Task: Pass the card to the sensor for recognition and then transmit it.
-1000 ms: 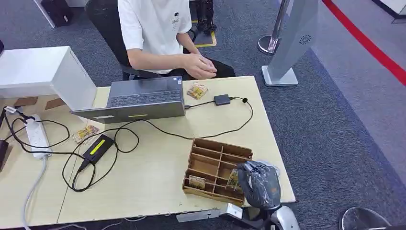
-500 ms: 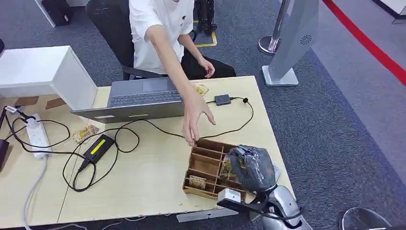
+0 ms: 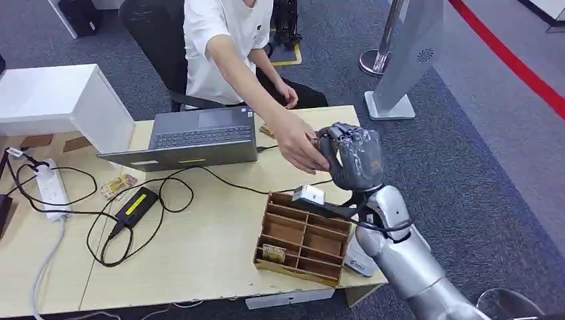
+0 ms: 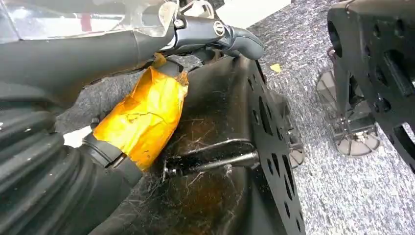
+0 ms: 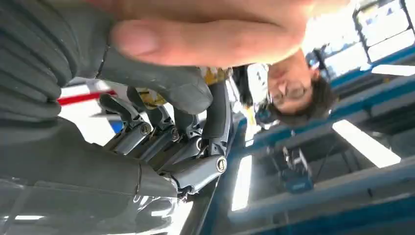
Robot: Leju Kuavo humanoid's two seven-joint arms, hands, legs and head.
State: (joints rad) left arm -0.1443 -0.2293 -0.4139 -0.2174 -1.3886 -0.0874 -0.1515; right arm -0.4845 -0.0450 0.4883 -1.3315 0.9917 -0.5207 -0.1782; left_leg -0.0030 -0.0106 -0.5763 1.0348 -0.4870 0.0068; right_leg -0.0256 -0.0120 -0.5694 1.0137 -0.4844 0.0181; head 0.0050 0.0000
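Note:
My right hand (image 3: 352, 155) is raised above the far right part of the table (image 3: 220, 267), its dark fingers curled around a small yellowish card (image 3: 314, 141). A person's hand (image 3: 297, 143) reaches across from behind the laptop and touches the card and my fingers. In the right wrist view the card (image 5: 152, 98) shows between my thumb and fingers (image 5: 169, 120), with the person's finger (image 5: 205, 41) lying over the thumb. The person's hand hides the small black sensor; its cable (image 3: 300, 185) runs over the table. My left hand (image 4: 215, 34) hangs low beside my body, holding nothing.
A wooden divided tray (image 3: 293, 233) with a card (image 3: 274, 253) in it stands at the front right. A laptop (image 3: 200, 137), a black charger (image 3: 136, 207), a power strip (image 3: 53, 190), loose cards (image 3: 118, 185) and a white box (image 3: 60, 100) fill the left and back.
My right hand has risen from the wooden tray toward the person, carrying the card. The person's hand has moved from the tray's edge to meet it above the table.

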